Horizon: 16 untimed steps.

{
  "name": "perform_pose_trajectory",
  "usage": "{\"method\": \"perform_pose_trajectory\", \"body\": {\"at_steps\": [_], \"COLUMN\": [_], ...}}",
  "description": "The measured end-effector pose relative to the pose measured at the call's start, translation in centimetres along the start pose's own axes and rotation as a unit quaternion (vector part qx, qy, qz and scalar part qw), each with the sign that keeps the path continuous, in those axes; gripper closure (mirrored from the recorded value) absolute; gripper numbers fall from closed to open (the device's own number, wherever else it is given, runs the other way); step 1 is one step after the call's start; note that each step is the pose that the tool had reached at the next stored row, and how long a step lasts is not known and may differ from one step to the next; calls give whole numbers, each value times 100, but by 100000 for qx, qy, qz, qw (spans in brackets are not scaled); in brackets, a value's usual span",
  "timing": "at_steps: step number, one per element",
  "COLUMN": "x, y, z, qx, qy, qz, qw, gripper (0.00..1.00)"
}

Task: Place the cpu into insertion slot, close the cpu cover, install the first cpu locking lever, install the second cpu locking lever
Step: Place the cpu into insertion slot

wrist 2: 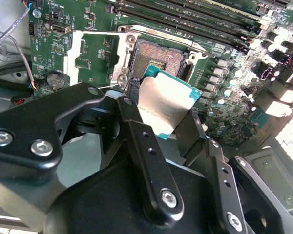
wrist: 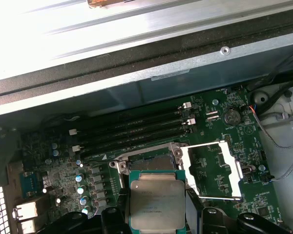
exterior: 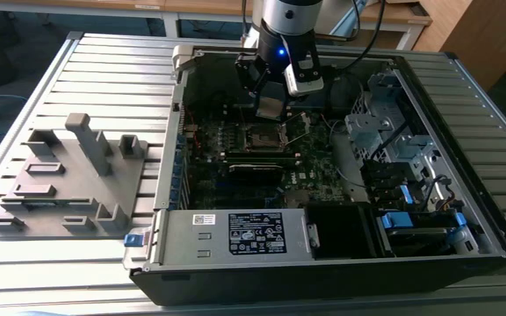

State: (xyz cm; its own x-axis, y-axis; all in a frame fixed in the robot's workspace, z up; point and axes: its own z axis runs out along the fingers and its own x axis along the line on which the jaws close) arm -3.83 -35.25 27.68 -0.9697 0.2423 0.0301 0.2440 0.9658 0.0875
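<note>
One cpu [wrist: 157, 204], one insertion slot [wrist: 149, 163], one cpu cover [wrist: 186, 168] and one round coin cell [wrist: 229, 116] show in the first wrist view. The exterior view has one gripper [exterior: 271, 108] at upper middle and one open computer case [exterior: 323, 283] across centre and right. At the exterior view's left, one grey moulded fixture [exterior: 68, 191] sits on one slatted counter [exterior: 103, 66].

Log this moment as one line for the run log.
gripper: shut on cpu | cpu: over insertion slot, not seated | cpu cover: open
</note>
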Motion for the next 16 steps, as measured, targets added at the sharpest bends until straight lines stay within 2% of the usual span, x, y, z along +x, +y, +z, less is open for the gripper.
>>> {"method": "perform_pose_trajectory", "body": {"at_steps": [4, 10, 13, 16], "x": [5, 11, 11, 11], "y": [-2, -8, -10, -11], "z": [10, 47, 64, 80], "qx": [-2, 206, 156, 78], "qy": [-4, -84, -241, -469], "qz": [5, 347, 2172, 4823], "qw": [100000, 99999, 99976, 99882], "gripper": [46, 46, 46, 46]}}
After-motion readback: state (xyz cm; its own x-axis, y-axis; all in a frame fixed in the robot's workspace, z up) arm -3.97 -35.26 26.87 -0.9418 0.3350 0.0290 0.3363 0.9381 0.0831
